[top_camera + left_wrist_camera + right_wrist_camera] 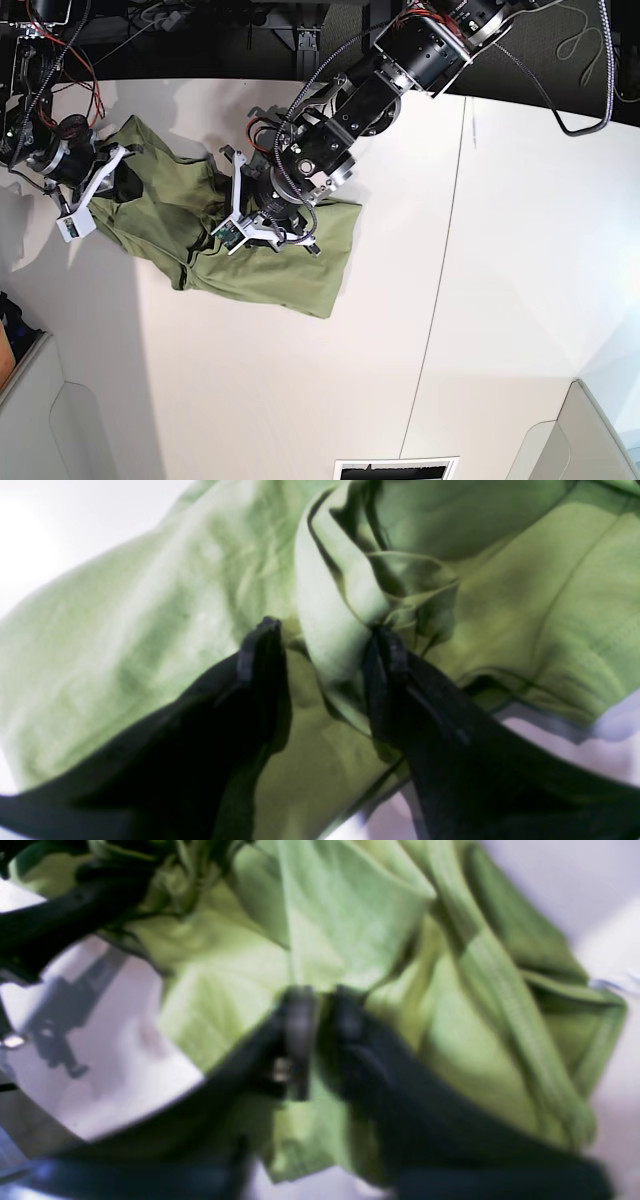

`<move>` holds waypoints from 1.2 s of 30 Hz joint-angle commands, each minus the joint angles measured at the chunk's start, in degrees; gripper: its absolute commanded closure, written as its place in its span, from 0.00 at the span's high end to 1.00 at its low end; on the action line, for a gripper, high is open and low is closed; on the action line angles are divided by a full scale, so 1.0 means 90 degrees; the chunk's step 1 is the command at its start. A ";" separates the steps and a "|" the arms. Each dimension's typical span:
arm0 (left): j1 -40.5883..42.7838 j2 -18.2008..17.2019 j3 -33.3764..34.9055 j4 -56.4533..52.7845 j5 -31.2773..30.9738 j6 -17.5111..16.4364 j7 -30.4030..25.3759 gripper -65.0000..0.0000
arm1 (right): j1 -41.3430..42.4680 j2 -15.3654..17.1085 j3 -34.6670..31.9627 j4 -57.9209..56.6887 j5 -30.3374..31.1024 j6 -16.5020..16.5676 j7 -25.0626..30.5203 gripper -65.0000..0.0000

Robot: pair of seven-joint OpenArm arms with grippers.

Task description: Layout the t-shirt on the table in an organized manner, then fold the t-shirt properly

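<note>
Base view: the left gripper comes down from the far edge with its wrist bent onto the middle of the t-shirt, fingers spread with a raised fold standing between them. The right gripper is raised over the shirt's other end; its jaws look nearly together on cloth, but blur hides whether they pinch. The shirt lies rumpled under both, on the table. No writing is readable.

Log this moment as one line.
t-shirt: bunched on table | left gripper: open, straddling fold | right gripper: on cloth, grip unclear
</note>
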 commanded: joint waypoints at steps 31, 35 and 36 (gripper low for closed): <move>-0.0313 0.0015 -0.0520 0.0029 -0.0209 -0.0087 0.0338 0.46 | -0.1277 -0.0389 0.1202 0.0257 0.0580 0.0051 0.0364 0.41; -0.0308 0.0017 -0.0510 0.0029 -0.0216 -0.0087 0.0340 0.46 | -0.1069 -0.0617 0.1188 -0.0301 0.0593 0.0073 0.0376 0.41; -0.0308 0.0017 -0.0508 0.0029 -0.0216 -0.0087 0.0338 0.46 | -0.1039 -0.0656 0.1188 -0.0391 0.0605 0.0075 0.0379 0.41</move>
